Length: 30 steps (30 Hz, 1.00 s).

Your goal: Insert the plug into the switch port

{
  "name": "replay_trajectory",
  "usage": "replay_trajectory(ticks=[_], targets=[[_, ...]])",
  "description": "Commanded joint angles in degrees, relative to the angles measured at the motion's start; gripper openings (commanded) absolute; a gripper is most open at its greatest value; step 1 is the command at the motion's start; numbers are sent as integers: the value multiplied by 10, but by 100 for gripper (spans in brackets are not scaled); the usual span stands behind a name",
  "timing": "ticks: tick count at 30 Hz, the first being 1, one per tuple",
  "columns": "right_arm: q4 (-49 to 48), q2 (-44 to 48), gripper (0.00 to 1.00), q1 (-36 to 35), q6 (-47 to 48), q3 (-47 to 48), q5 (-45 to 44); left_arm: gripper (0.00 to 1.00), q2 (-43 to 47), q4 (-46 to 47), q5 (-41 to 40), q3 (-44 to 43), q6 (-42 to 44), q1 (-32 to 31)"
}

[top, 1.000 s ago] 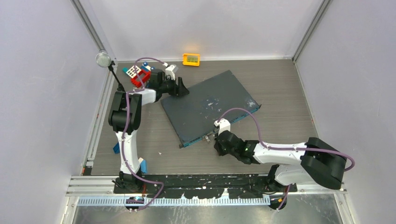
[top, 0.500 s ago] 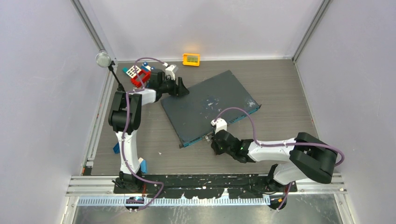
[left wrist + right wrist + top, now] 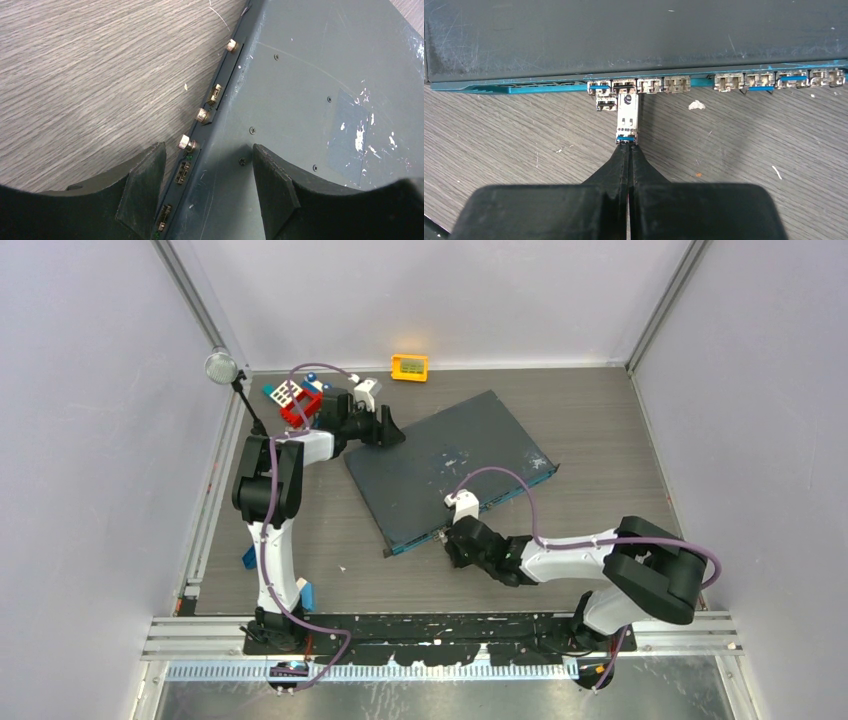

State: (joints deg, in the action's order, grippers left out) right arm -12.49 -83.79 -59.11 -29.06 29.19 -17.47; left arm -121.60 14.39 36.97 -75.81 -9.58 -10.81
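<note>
Wood-grain counter [image 3: 524, 145] carries the grey switch [image 3: 624, 40], left claw [image 3: 207, 152] spread astride its far edge, right claw [image 3: 628, 150] pressed together behind the plug [image 3: 628, 117] — nose at the switch port [image 3: 624, 86], body exposed — so seating appears unfinished.

Dark-grey, teal-fronted switch [image 3: 445, 465]; seemingly silver plug [image 3: 628, 117].

Bright, even overhead light; soft shadows, sharp focus.
</note>
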Motion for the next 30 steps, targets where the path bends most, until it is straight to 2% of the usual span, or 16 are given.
replay_trajectory(ticks=[1, 17, 30], targets=[[-45, -38, 0, 6, -1, 28, -43, 65, 1, -5, 3, -9, 19, -2], [-54, -22, 0, 7, 14, 24, -121, 65, 1, -5, 3, -9, 19, -2], [-99, -4, 0, 12, 23, 34, -124, 65, 1, -5, 3, -9, 19, -2]])
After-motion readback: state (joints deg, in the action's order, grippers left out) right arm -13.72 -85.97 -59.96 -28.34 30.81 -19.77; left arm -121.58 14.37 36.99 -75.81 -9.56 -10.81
